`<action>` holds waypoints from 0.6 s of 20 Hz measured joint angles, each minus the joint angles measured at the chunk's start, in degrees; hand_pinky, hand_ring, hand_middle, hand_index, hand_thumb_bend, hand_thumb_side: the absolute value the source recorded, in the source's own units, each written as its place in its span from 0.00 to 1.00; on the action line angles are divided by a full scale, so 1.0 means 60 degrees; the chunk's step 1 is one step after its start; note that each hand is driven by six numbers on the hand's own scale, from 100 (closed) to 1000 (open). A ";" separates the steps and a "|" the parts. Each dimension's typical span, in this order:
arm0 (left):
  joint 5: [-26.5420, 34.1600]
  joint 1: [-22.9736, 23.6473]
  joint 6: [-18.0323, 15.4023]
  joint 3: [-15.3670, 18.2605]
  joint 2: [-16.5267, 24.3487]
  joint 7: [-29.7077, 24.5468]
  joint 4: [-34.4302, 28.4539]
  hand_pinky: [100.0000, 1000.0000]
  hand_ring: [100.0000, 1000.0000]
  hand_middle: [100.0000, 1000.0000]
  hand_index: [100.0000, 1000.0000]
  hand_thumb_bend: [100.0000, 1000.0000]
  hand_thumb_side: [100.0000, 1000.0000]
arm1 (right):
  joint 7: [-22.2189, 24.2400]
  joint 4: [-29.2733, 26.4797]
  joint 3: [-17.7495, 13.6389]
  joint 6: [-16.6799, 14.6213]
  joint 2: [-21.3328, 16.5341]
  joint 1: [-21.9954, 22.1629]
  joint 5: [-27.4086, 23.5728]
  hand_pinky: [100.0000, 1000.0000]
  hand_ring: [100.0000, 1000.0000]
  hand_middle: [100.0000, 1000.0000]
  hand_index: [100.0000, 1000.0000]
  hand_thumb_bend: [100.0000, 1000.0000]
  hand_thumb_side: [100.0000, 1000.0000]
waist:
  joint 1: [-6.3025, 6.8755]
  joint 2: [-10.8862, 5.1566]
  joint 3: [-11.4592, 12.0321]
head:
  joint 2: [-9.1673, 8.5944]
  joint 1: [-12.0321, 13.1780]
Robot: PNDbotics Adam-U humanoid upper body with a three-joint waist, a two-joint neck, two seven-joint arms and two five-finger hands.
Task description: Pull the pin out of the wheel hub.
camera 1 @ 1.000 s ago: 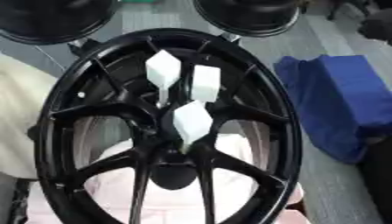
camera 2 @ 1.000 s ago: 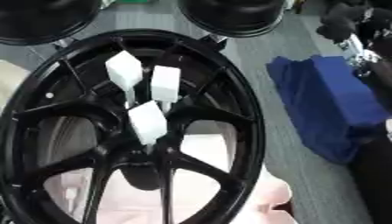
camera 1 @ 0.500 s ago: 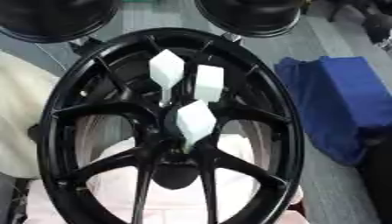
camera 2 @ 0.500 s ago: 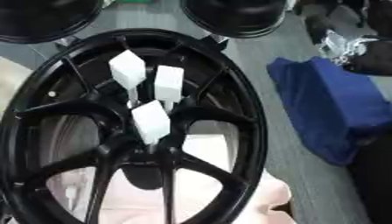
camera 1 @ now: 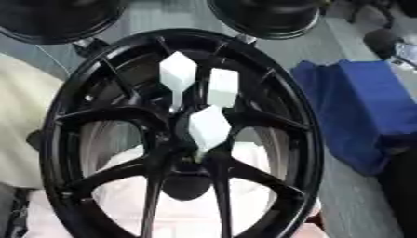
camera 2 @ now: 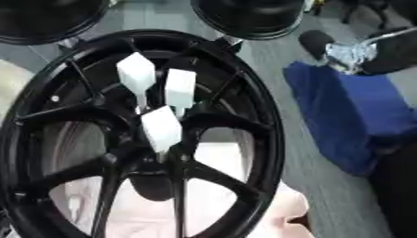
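Note:
A large black wheel hub (camera 1: 58, 139) with spokes fills the middle of both views. Three white pins with blocky heads stand close together at its centre: one upper left (camera 1: 178, 74), one upper right (camera 1: 222, 87), one lower (camera 1: 209, 128). My right hand (camera 2: 348, 50), black with silver parts, shows at the upper right beyond the rim, over the blue cloth and apart from the pins. How its fingers stand is unclear. Nothing touches the pins. My left hand shows in neither view.
A blue cloth (camera 1: 358, 107) lies on the grey floor right of the hub. Two other black wheels (camera 1: 269, 14) (camera 1: 49, 18) stand at the top edge. Pale pink fabric (camera 1: 187, 209) lies under the hub, a cream one (camera 1: 20, 121) at left.
My right hand has come in leftward from the upper right edge, nearer the hub's rim. The hub and the three pins have not moved.

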 measured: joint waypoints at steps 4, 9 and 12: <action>0.0013 -0.0002 0.0024 -0.0052 0.0002 -0.0030 0.0000 0.96 0.52 0.47 0.67 0.04 0.58 | 0.0554 -0.0002 0.0610 0.0542 -0.0058 -0.0460 0.0369 0.81 0.81 0.75 0.75 0.32 0.37 | -0.0061 -0.0002 0.0078 | -0.0018 -0.0057; 0.0023 -0.0004 0.0063 -0.0057 0.0058 -0.0069 0.0000 0.96 0.52 0.47 0.67 0.05 0.58 | 0.1222 -0.0002 0.1182 0.1165 0.0004 -0.1048 0.0599 0.82 0.82 0.77 0.77 0.36 0.37 | -0.0156 -0.0031 0.0123 | -0.0128 -0.0087; 0.0034 -0.0004 0.0075 -0.0058 0.0077 -0.0080 0.0000 0.96 0.52 0.47 0.67 0.05 0.59 | 0.1624 -0.0003 0.1463 0.1691 0.0177 -0.1430 0.0604 0.82 0.82 0.77 0.77 0.38 0.36 | -0.0203 -0.0049 0.0176 | -0.0141 -0.0106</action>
